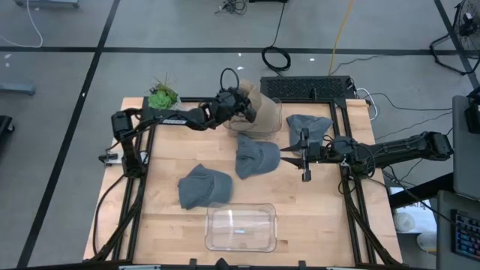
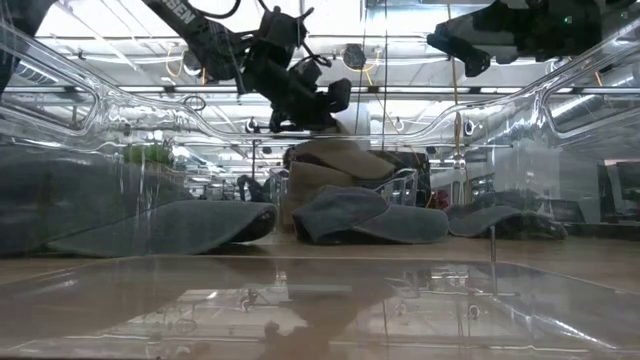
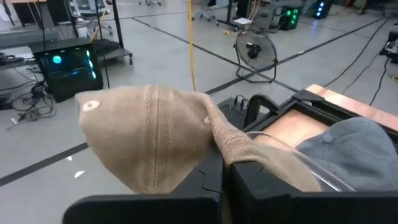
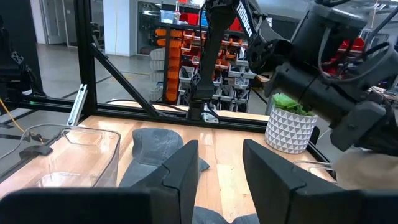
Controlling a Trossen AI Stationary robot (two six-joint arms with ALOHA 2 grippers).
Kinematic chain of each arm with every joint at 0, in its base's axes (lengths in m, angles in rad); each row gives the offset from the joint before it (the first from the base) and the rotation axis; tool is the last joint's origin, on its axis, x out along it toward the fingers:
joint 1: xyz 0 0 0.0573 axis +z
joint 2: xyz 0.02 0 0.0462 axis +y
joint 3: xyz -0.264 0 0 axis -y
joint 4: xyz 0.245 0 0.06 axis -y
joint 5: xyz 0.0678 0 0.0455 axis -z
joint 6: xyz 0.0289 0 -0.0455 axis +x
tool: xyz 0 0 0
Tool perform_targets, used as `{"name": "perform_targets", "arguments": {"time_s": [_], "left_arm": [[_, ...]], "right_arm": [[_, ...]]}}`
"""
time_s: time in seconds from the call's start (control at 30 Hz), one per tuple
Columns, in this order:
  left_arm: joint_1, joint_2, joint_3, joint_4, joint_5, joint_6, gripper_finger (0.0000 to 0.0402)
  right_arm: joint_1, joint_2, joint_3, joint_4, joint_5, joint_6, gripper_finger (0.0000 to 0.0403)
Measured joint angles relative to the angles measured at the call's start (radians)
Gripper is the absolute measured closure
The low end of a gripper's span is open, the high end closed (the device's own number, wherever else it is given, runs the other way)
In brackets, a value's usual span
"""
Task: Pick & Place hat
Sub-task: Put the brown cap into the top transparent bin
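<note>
A tan cloth hat (image 1: 261, 105) hangs from my left gripper (image 1: 244, 105), which is shut on it over a clear tub (image 1: 274, 120) at the table's far middle. It fills the lower middle of the left wrist view (image 3: 149, 137), and in the low view (image 2: 335, 165) its lower part sits at the tub. Three grey caps lie flat on the table: one at the near left (image 1: 204, 186), one in the middle (image 1: 255, 157), one at the far right (image 1: 307, 127). My right gripper (image 1: 289, 156) is open and empty, above the middle cap's right side (image 4: 158, 146). My left gripper pinches a fold of the tan hat's edge (image 3: 233, 149) between its two fingers, coming from the table's left, slanting down. The rest of the hat bulges out beyond the fingers and hangs slack over the tub. I cannot tell whether its lower part rests in the tub.
A second clear tub (image 1: 241, 227) stands at the near edge, in front of the low camera. A potted green plant (image 1: 163, 96) stands at the far left corner and shows in the right wrist view (image 4: 289, 124). Bare wood lies at the near left and near right.
</note>
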Motion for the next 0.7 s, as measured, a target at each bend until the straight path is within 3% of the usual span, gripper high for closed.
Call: {"name": "perform_targets", "arguments": {"time_s": [0.7], "left_arm": [[-0.036, 0.002, 0.0, -0.022, -0.026, 0.024, 0.04]], "right_arm": [[0.0, 0.0, 0.0, 0.0, 0.0, 0.0, 0.0287]]}}
